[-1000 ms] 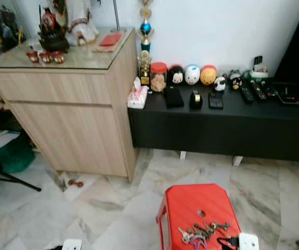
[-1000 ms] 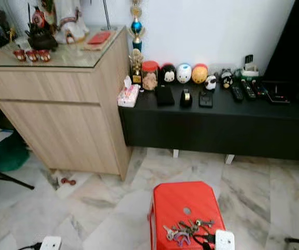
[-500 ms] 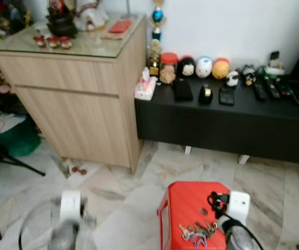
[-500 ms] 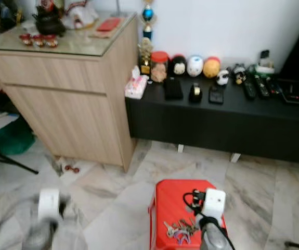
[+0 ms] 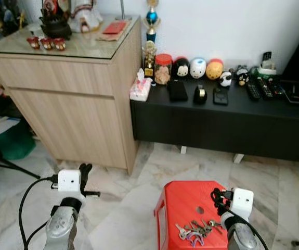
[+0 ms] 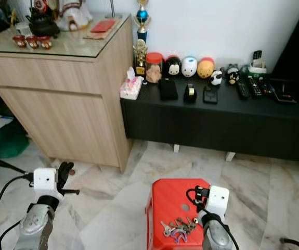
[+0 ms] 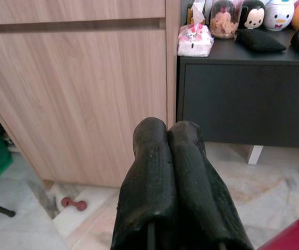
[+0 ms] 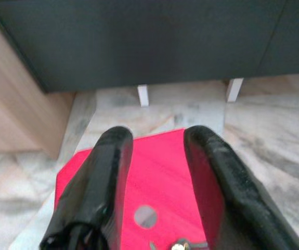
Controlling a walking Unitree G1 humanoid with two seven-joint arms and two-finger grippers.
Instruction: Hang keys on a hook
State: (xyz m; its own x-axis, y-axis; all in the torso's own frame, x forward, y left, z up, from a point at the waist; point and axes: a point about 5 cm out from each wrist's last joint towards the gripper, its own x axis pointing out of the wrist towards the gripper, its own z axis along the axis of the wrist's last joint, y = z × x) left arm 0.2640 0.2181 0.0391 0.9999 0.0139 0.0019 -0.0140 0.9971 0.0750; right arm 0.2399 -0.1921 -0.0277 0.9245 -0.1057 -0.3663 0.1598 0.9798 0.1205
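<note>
While the bunch of keys (image 5: pixel 197 230) lies loose on the near part of the red stool (image 5: pixel 183 200), the right claw (image 8: pixel 157 172) hangs above the stool's top with its fingers spread apart and nothing between them. The left claw (image 7: pixel 169 156) is pressed shut and empty, pointing toward the wooden cabinet (image 5: pixel 71 109) and the black low tabletop (image 5: pixel 227 120) beside it.

The trouble ahead, as I judge it, lies in the grasp. The keys fan out flat in a tangle, so the right claw may pinch a single key and leave the rest to dangle and swing, or skid them across the smooth plastic and off the stool's edge onto the marble floor (image 5: pixel 123 198). Coming down too hard could also nudge the light stool. No hook can be made out here, so the carry may be long, giving a weak grip time to slip
</note>
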